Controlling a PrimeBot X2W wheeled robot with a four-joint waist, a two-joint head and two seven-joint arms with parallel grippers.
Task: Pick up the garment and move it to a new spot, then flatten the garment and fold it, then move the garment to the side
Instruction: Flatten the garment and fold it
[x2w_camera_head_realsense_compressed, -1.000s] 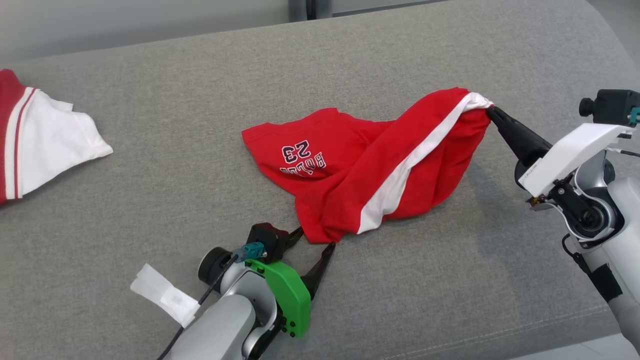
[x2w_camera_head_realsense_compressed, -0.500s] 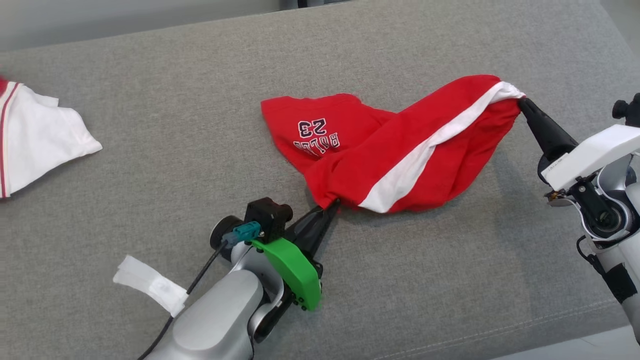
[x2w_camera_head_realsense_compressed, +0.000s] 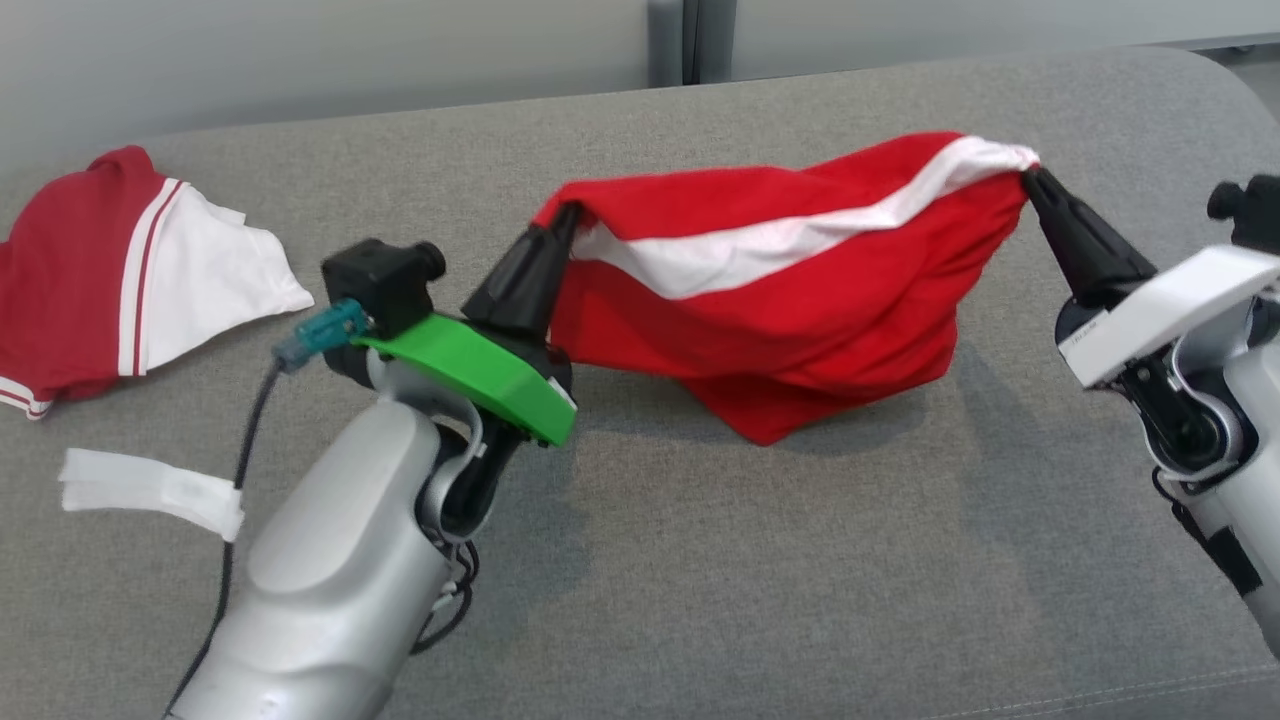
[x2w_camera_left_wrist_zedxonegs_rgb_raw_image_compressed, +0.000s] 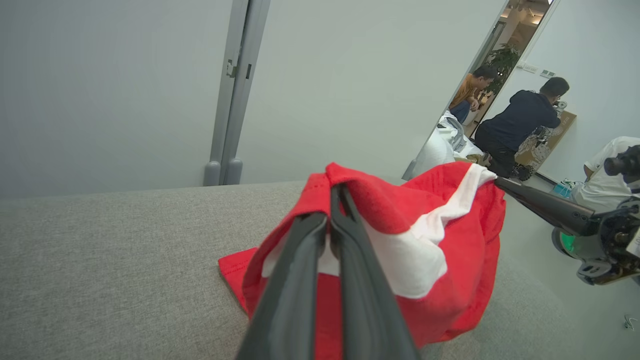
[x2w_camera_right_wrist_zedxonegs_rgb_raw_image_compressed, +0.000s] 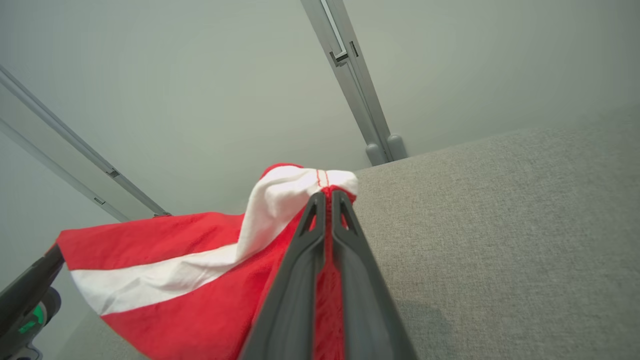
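Head view is showing the red cloth garment with a broad white stripe (x2w_camera_head_realsense_compressed: 790, 310) hanging between both arms. It's sagging in the middle, and its lowest fold is touching the grey woven cushion surface (x2w_camera_head_realsense_compressed: 700, 580), roughly centre and toward the far side.

The left gripper (x2w_camera_head_realsense_compressed: 566, 214) is pinching the garment's left end, fingers squeezed together on a bunch of red cloth. The right gripper (x2w_camera_head_realsense_compressed: 1030, 178) is doing the same at the right end, clamping the spot where the white stripe is meeting the red edge. Both ends are being held up off the cushion, so the stripe is running along the top from one gripper to the other.

Over on the far left a dark red and white shirt (x2w_camera_head_realsense_compressed: 130, 270) is lying flat, well apart from the action. A strip of white tape (x2w_camera_head_realsense_compressed: 150, 490) is sitting nearer, just left of the left arm.

Left wrist view is catching a few people (x2w_camera_left_wrist_zedxonegs_rgb_raw_image_compressed: 520, 125) through a doorway — too small to tell much.
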